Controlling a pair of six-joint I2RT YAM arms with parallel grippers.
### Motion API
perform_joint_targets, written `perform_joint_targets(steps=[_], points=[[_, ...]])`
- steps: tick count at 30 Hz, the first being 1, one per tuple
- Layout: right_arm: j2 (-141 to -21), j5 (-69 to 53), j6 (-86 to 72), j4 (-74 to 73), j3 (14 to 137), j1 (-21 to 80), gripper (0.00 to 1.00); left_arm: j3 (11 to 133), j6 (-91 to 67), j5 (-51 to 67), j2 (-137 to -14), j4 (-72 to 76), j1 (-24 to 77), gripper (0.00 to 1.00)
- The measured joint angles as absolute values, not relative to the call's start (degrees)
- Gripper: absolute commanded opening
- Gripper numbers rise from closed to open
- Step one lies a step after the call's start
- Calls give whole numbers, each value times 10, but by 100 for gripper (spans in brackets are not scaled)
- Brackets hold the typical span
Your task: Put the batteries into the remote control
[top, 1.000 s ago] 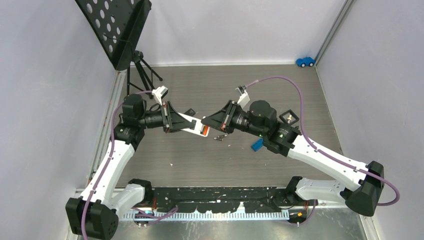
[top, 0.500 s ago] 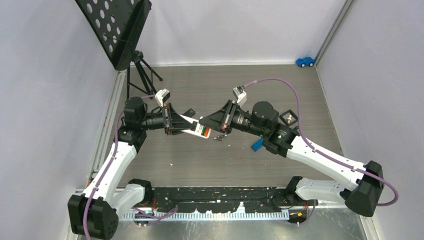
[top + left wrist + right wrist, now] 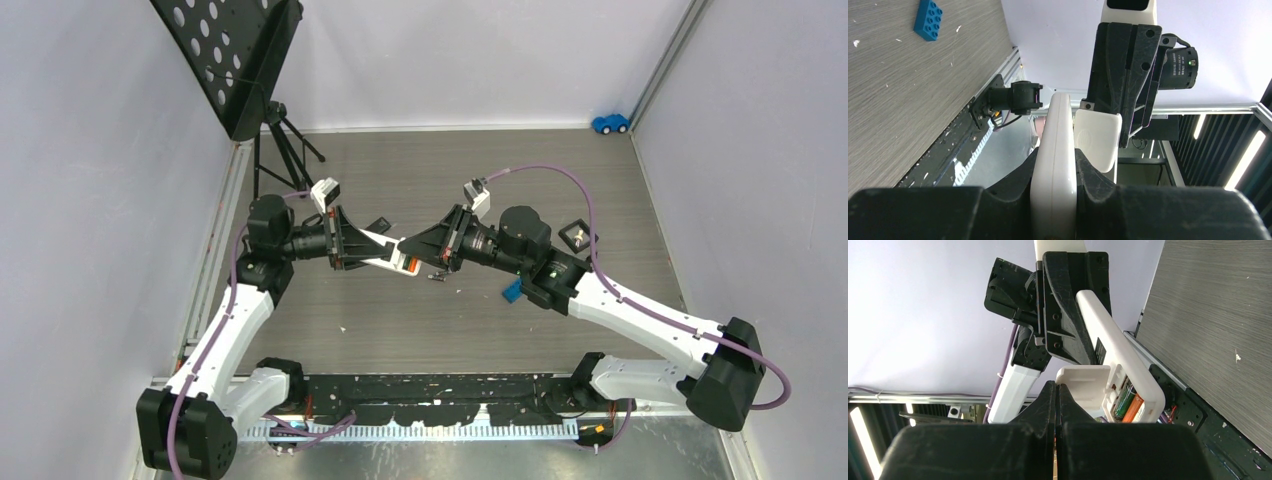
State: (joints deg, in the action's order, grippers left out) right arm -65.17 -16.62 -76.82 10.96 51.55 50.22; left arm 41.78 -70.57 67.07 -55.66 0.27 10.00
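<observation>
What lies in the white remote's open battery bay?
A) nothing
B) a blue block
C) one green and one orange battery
C: the right wrist view shows a green cylindrical battery and an orange cylindrical battery side by side in the long white plastic remote control.

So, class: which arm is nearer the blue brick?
Right. The right arm passes just beside the blue brick; the left arm is far across the table, holding the white remote.

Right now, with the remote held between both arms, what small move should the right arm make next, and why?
Probably press the white cover shut with the right gripper: the green battery and orange battery sit in the remote clamped by the left gripper, and the cover stands ajar.
</observation>
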Motion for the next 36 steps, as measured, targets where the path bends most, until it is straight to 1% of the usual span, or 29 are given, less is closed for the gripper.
perform_joint_targets(steps=[18,36], points=[[-659,-172,-797,159,494,486,0,401,-748,671,-556,43,100,0],[-652,-188,-812,197,466,477,11,396,-783,665,-552,51,100,0]])
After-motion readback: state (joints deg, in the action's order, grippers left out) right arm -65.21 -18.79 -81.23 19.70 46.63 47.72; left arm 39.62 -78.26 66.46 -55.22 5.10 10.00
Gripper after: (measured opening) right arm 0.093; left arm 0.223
